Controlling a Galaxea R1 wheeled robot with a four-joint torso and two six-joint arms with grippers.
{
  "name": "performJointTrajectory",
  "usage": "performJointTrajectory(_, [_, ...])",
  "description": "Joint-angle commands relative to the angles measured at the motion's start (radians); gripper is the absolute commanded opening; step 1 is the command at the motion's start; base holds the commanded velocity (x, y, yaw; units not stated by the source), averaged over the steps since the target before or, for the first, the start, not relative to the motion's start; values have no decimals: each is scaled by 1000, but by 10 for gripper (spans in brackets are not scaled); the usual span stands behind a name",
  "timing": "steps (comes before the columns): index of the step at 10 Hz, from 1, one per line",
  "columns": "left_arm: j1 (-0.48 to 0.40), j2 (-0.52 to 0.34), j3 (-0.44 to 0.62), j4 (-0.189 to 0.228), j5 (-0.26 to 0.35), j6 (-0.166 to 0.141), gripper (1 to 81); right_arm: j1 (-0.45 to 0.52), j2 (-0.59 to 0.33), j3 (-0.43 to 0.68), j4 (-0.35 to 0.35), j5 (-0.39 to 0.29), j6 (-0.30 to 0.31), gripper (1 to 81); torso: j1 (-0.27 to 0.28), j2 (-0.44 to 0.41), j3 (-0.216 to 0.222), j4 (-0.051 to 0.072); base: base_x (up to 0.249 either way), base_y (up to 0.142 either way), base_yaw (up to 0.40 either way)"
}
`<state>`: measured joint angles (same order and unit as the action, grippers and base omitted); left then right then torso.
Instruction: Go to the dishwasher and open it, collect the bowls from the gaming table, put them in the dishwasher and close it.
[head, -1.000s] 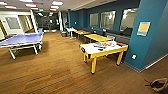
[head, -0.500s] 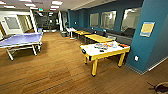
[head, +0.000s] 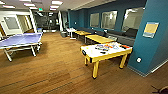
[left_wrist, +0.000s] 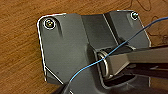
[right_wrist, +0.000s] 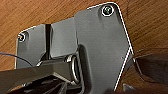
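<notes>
Game room, gaming table ahead

The white-topped gaming table (head: 106, 51) on yellow legs stood right of centre, colourful boxes (head: 107, 46) on it, a ping-pong table (head: 20, 41) far left; both grippers' fingers could not be told.

Head view soft, blurry, evenly lit by ceiling panels (head: 57, 2); glare on windows (head: 109, 18); faint shadows under yellow table (head: 106, 51); edges bowed. Wrist views dimmer, wood floor (left_wrist: 17, 50) warm, soft.

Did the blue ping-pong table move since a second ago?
No. The blue table-tennis table still stands on the wooden floor, placed the same beside the near yellow-legged white-topped table.
</notes>
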<state>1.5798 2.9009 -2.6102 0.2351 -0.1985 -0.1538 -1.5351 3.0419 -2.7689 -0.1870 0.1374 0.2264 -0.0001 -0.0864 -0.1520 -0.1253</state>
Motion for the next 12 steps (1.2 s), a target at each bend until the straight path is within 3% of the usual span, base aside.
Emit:
performJointTrajectory(1, [-34, -9, 1, 6, 47, 5, 811, 42, 0, 0, 1, -48, -5, 811, 0, 0, 0, 0, 191, 0, 0])
performJointTrajectory(12, [-39, 5, 1, 6, 45, 5, 811, 26, 2, 0, 3, -44, -2, 811, 0, 0, 0, 0, 191, 0, 0])
